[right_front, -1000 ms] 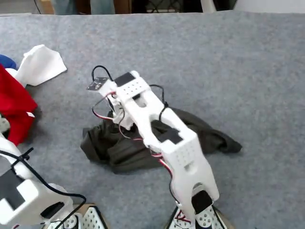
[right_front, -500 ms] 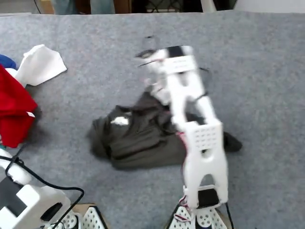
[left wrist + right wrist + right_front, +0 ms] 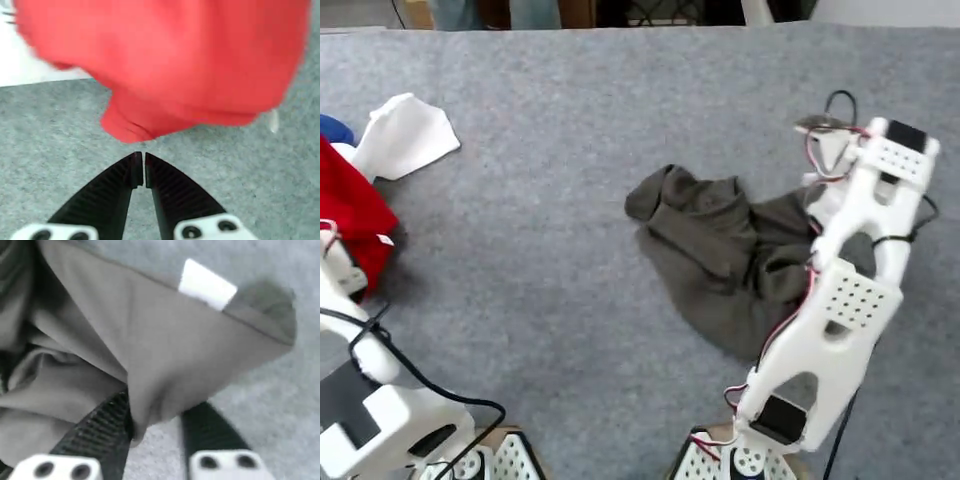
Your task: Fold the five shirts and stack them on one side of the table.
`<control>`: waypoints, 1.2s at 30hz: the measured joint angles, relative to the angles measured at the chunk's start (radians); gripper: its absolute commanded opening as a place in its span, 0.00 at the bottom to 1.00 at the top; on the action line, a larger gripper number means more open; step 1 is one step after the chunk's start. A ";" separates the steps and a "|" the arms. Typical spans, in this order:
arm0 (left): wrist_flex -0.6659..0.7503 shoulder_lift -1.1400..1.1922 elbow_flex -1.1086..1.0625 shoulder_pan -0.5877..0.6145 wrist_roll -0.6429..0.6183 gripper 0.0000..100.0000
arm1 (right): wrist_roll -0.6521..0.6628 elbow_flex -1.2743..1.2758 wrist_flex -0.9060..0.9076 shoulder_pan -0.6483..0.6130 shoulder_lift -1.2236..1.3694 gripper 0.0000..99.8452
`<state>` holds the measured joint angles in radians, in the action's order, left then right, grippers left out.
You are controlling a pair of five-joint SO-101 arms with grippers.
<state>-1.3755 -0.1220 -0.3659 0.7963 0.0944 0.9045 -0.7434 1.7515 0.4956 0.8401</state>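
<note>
A dark olive shirt (image 3: 720, 250) lies crumpled on the grey table right of centre. My right gripper (image 3: 160, 407) is partly open around a fold of this shirt (image 3: 150, 345), near its white label (image 3: 207, 284). The right arm (image 3: 865, 230) stands over the shirt's right end. A red shirt (image 3: 350, 225) lies at the table's left edge, with a white shirt (image 3: 405, 135) behind it. My left gripper (image 3: 141, 161) is shut with nothing in it, just short of the hem of the red shirt (image 3: 165, 60), above bare table.
A bit of blue cloth (image 3: 332, 128) shows at the left edge behind the red shirt. The left arm (image 3: 370, 420) stands at the front left corner. Bare grey table (image 3: 540, 300) lies between the red shirt and the dark one.
My right arm has swung from left of centre to the right side, dragging the dark shirt with it and leaving it bunched up. The left arm has shifted slightly by the red shirt.
</note>
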 measured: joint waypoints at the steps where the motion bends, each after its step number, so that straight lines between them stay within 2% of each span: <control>1: 0.000 0.000 -0.012 -0.014 0.000 0.04 | 0.000 0.000 0.000 0.005 -0.015 0.44; 4: 0.000 0.000 -0.035 -0.038 0.000 0.04 | -0.037 0.000 0.003 -0.005 -0.098 0.48; 9: 0.000 0.000 -0.044 -0.038 0.000 0.04 | -0.115 0.000 -0.014 -0.094 -0.193 0.44; 12: 0.000 0.000 -0.044 -0.038 0.000 0.04 | -0.226 0.000 -0.031 -0.192 -0.198 0.42; 16: 0.000 0.000 -0.052 -0.038 0.000 0.04 | -0.362 0.000 -0.058 -0.385 -0.183 0.41; 21: 0.000 0.000 -0.052 -0.038 0.000 0.04 | -0.419 0.000 -0.100 -0.577 -0.037 0.39; 24: 0.002 0.000 -0.057 -0.038 0.000 0.04 | -0.420 -0.031 -0.081 -0.614 0.086 0.29; 28: 0.000 0.000 -0.098 -0.038 0.000 0.04 | -0.420 -0.163 -0.015 -0.614 0.193 0.01; 30: 0.002 0.000 -0.115 -0.038 0.000 0.04 | -0.423 -0.219 -0.006 -0.603 0.218 0.04; 36: 0.002 -0.002 -0.127 -0.038 0.000 0.04 | -0.459 -0.216 0.003 -0.582 0.178 0.01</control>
<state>-1.3740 -0.1235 -0.4933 0.7580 0.0944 0.4457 -0.9597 1.7545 -0.0859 1.0180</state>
